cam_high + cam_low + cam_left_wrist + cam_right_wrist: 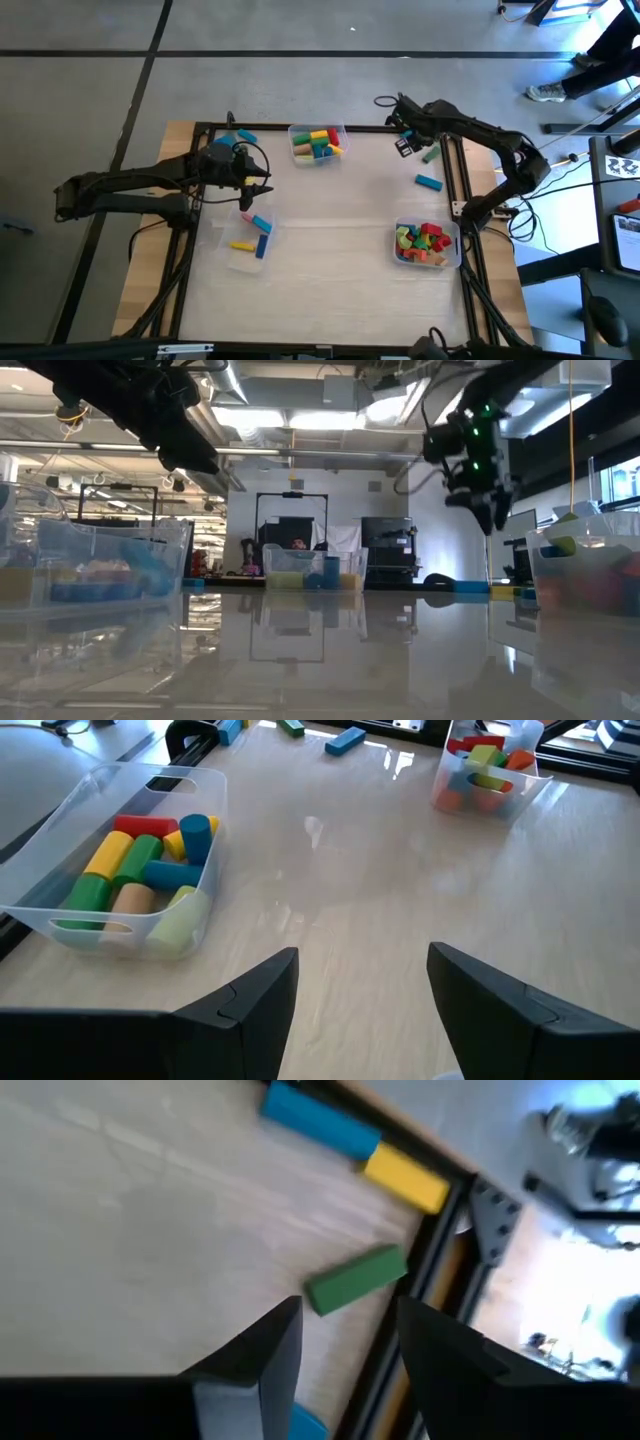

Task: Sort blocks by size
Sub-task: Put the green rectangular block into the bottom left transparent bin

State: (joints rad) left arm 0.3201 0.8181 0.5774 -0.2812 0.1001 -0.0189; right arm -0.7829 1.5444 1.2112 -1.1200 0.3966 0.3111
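Clock read on the high view, twelve at the table's far edge.

Table (330, 290) first: pale top, dark frame round it. Then the arms. Left arm reaching in from nine o'clock, left gripper (365, 965) hanging over the board at about ten, fingers spread wide, nothing between them. Right arm bent in from three o'clock, right gripper (347, 1320) up at about one to two, fingers likewise parted and empty, poised over the green bar (355, 1278) without touching it.

Next the clear bins. Far bin (318, 128) at twelve, holding cylinders and thick pieces. Right bin (458, 245) at four to five, heaped with small chunks. Left bin (245, 262) at eight, with a few long bars.

Then the loose blocks, not yet sorted: green bar flat by the frame at two; blue bar (320, 1122) and yellow bar (405, 1178) end to end just beyond it, toward the corner; another blue block (429, 182) at three; more blue pieces inside the frame near eleven.

Step in hand, as judged: approach for a pick of the green bar. Next move likely calls for lowering straight down, straddling the bar across its narrow width, closing, lifting clear of the frame rail close beside it, then carrying across to the long-bar bin at eight.
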